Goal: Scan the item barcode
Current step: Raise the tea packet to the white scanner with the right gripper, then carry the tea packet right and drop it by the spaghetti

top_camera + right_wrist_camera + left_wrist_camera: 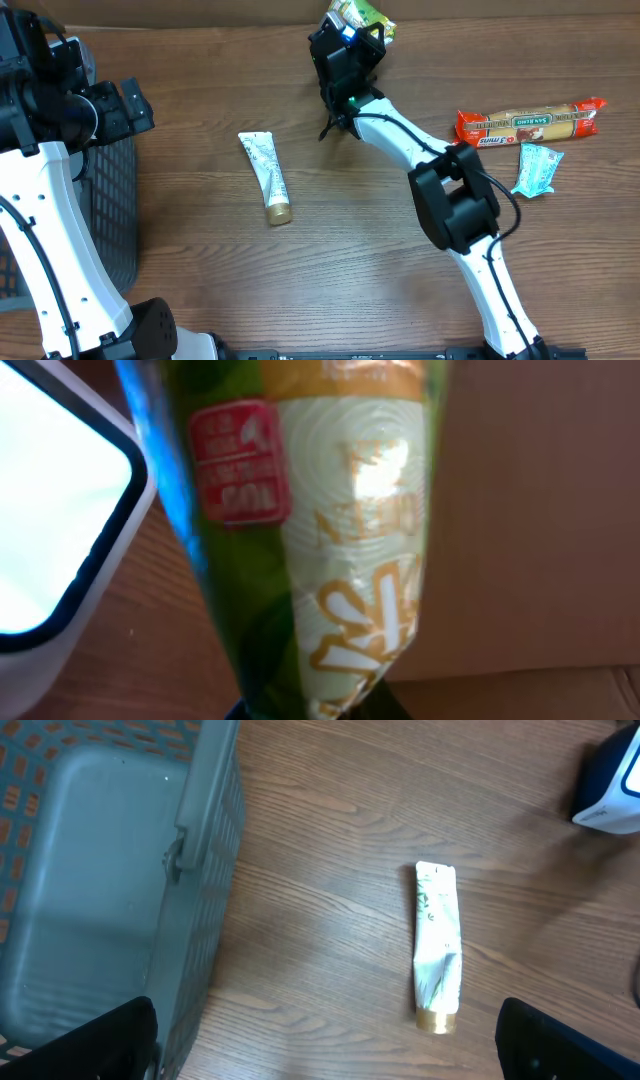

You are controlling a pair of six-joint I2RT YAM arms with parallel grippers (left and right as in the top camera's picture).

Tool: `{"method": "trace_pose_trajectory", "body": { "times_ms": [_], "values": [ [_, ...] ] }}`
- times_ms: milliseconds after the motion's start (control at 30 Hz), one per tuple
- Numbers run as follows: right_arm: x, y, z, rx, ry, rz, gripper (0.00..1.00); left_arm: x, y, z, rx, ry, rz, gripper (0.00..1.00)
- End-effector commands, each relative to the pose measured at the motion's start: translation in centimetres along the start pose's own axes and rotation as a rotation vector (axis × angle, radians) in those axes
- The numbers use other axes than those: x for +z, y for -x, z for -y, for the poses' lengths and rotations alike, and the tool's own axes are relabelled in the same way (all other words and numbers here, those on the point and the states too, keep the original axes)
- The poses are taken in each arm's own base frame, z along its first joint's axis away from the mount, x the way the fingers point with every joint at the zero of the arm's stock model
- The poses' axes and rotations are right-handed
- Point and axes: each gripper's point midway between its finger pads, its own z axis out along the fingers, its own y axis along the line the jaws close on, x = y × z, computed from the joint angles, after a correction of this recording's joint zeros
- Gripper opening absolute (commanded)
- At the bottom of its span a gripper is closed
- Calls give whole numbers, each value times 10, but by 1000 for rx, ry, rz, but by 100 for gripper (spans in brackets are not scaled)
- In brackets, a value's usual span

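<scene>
overhead / packet: green packet point(362, 14) is at the far edge of the bench point(300, 290), with the right fingers point(362, 42) clenched on it.
overhead / risk: the barcode side can't be made out; if it faces the wrong way, no read.
left wrist / fingers: left fingers point(560, 1038) are released and hold nothing, above the tube point(438, 945) and beside the basket point(100, 890).
left wrist / scanner: white scanner point(612, 782) sits at the frame corner, well apart from the tube.
right wrist / packet: the packet fills the view just beside the scanner, with glare on the glossy film.
right wrist / risk: glare or creases could blank the code; a drift sideways could bump the scanner; the slick film could slip.
</scene>
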Motion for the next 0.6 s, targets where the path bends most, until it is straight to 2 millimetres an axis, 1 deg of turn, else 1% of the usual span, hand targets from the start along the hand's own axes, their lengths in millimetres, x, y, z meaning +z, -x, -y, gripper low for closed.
{"method": "trace_pose_trajectory", "body": {
  "times_ms": [0, 67, 100, 133, 167, 233, 267, 300, 367, 400, 433, 467, 533, 567],
  "values": [
    [-64, 36, 136, 351, -20, 98, 4, -3, 3, 1, 23, -2, 16, 100],
    [-94, 32, 138, 398, 216, 128, 4, -3, 3, 1, 23, -2, 16, 100],
    [-114, 24, 140, 467, 378, 129, 4, -3, 3, 1, 23, -1, 15, 100],
    [-121, 20, 142, 504, 444, 122, 4, -3, 3, 1, 23, -2, 16, 100],
    [-133, 12, 148, 562, 534, 106, 4, -3, 3, 1, 23, -2, 16, 100],
    [-151, -12, 161, 703, 716, 35, 4, -3, 3, 1, 23, -2, 16, 100],
    [-154, -23, 164, 748, 770, -2, 4, -3, 3, 1, 23, -1, 15, 99],
    [-155, -45, 170, 830, 857, -89, 4, -3, 3, 1, 23, -1, 15, 100],
    [-149, -75, 170, 907, 909, -219, 4, -3, 3, 1, 23, -2, 16, 100],
    [-141, -100, 170, 965, 909, -331, 4, -3, 3, 1, 23, -2, 16, 100],
    [-136, -111, 169, 993, 899, -381, 4, -3, 3, 1, 23, -2, 16, 100],
    [-121, -143, 168, 1088, 853, -524, 4, -3, 3, 1, 23, -2, 16, 99],
    [-102, -179, 162, 1225, 778, -680, 4, -3, 3, 1, 23, -1, 15, 100],
    [-97, -189, 159, 1266, 755, -721, 4, -3, 3, 1, 23, -2, 16, 100]
  ]
}}
